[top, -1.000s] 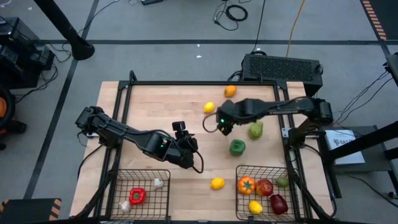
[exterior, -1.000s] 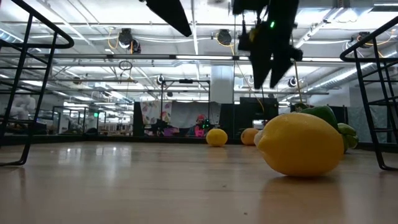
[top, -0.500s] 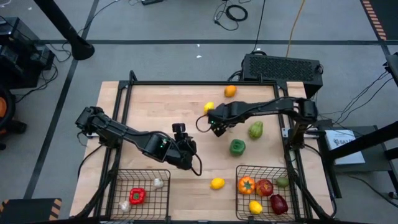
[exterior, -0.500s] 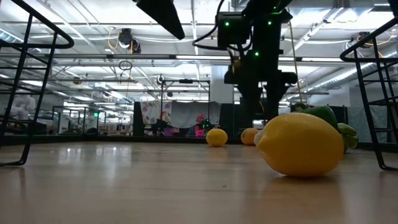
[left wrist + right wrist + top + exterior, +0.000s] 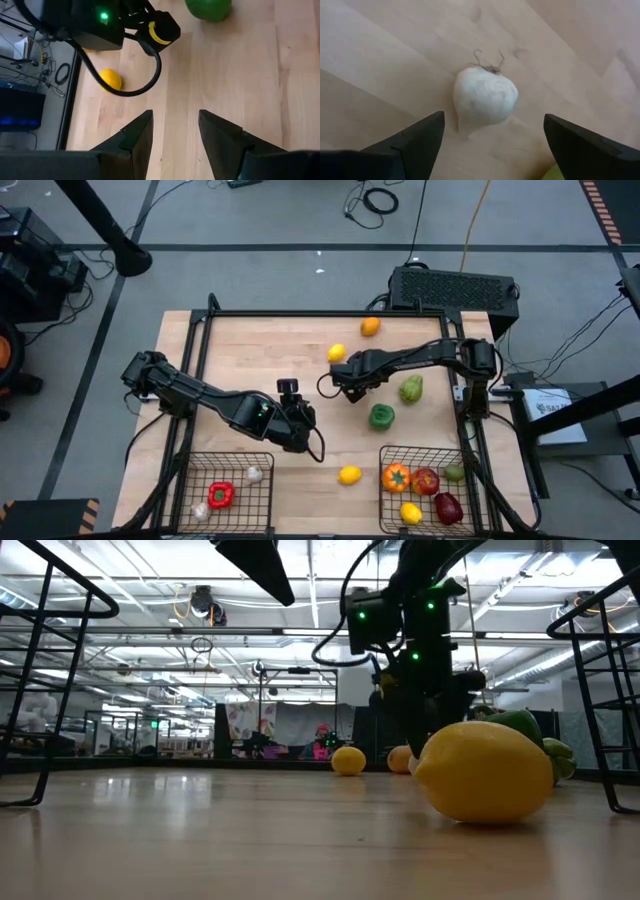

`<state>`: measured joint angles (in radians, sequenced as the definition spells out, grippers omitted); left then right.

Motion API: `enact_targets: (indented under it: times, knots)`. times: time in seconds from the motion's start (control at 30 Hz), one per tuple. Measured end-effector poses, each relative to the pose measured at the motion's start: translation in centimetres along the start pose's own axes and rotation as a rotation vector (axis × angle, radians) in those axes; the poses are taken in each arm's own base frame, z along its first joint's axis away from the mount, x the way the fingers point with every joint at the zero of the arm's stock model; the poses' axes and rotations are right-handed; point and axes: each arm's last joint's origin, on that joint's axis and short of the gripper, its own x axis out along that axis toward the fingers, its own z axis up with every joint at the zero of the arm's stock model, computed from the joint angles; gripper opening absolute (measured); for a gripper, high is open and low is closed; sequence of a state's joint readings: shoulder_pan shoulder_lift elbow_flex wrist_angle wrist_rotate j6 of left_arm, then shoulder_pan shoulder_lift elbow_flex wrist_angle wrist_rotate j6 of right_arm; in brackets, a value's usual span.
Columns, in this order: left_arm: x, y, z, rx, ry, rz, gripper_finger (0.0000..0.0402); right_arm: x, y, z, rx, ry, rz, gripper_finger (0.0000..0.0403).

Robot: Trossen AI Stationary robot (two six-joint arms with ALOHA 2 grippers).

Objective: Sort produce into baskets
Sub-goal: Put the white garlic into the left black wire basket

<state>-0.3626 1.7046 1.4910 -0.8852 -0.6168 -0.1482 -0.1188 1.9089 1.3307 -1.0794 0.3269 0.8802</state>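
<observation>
The right gripper [image 5: 487, 145] hangs over a white garlic bulb [image 5: 485, 97], its fingers spread wide with bare wood on both sides of the bulb; the bulb is lumpy and matte, its wiry root tuft pointing away from the fingers; it lies mid-table, probably beside the green pepper [image 5: 381, 416]; the left gripper [image 5: 172, 135] waits open over bare wood near the left basket [image 5: 226, 490].
</observation>
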Motion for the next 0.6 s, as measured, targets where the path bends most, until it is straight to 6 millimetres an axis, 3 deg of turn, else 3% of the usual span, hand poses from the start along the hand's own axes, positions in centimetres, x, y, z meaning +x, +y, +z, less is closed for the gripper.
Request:
enact_targets:
  times: [0.27,0.6]
  knots:
    - [0.0,0.0,0.0,0.002,0.002,-0.008,0.0166,0.5,0.4,0.0,0.031,-0.011,0.056,0.0332]
    - [0.0,0.0,-0.2,0.013,0.02,-0.011,0.0166,2.9,0.3,-1.0,0.042,0.02,0.091,0.0319]
